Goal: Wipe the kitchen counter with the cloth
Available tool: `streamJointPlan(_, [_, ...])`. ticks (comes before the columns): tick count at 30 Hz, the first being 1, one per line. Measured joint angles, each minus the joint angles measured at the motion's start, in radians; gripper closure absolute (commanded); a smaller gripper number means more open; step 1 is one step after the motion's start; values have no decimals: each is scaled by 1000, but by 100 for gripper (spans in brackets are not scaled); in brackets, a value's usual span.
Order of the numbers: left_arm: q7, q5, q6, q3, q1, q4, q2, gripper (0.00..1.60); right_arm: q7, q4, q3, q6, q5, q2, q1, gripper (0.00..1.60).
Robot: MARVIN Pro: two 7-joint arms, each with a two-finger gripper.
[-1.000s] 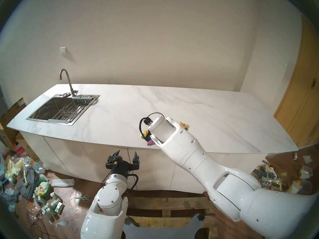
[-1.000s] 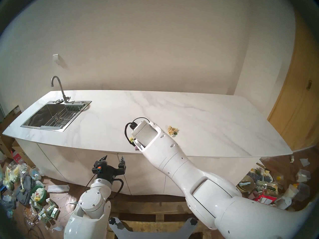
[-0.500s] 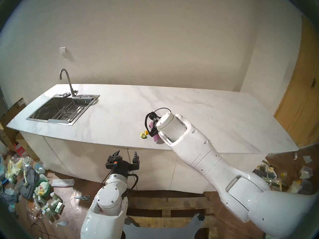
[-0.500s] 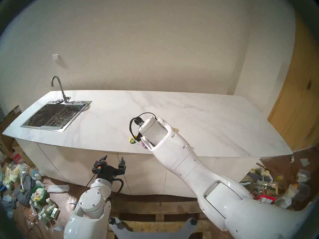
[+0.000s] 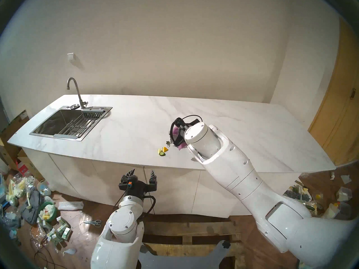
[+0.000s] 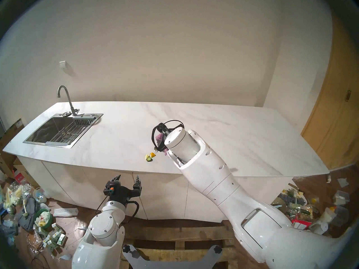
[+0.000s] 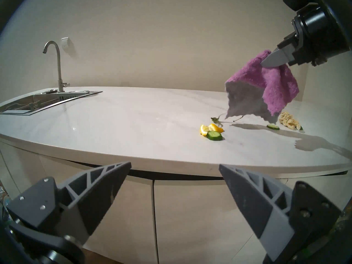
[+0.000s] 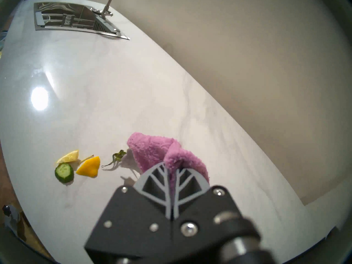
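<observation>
The white marble-look kitchen counter [image 5: 136,130] runs across the view. My right gripper [image 8: 171,168] is shut on the purple fluffy cloth [image 8: 152,151] and holds it just above the counter's middle. The cloth hangs folded from the fingers in the left wrist view [image 7: 266,86]. In the head views the cloth [image 5: 175,130] [image 6: 159,136] peeks out beside the right wrist. My left gripper [image 5: 142,172] [image 7: 174,166] is open and empty, below the counter's front edge, facing the cabinet.
Lemon wedges and a cucumber slice [image 5: 162,151] [image 8: 64,172] lie left of the cloth, with a green sprig [image 8: 117,157] beside it. Beige scraps [image 7: 288,121] and another cucumber slice [image 7: 272,127] lie to the right. Steel sink [image 5: 58,135] and faucet [image 5: 74,88] at far left. Litter on the floor on both sides.
My right gripper has lifted the cloth off the counter near the front edge and carried it back and to the right. The lemon and cucumber scraps now show. The left arm has not moved.
</observation>
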Motion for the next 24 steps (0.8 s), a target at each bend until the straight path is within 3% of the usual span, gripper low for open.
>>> streamJointPlan(7, [0, 0, 0, 0, 0, 0, 0, 0, -11, -86, 39, -4, 10, 25, -24, 160])
streamJointPlan(13, [0, 0, 0, 0, 0, -1, 0, 0, -71, -140, 85, -8, 4, 40, -56, 160])
streamJointPlan(18, [0, 0, 0, 0, 1, -2, 0, 0, -114, -126, 109, -22, -6, 45, -68, 160])
streamJointPlan(24, [0, 0, 0, 0, 1, -3, 0, 0, -168, -22, 147, -58, -16, 43, -65, 160])
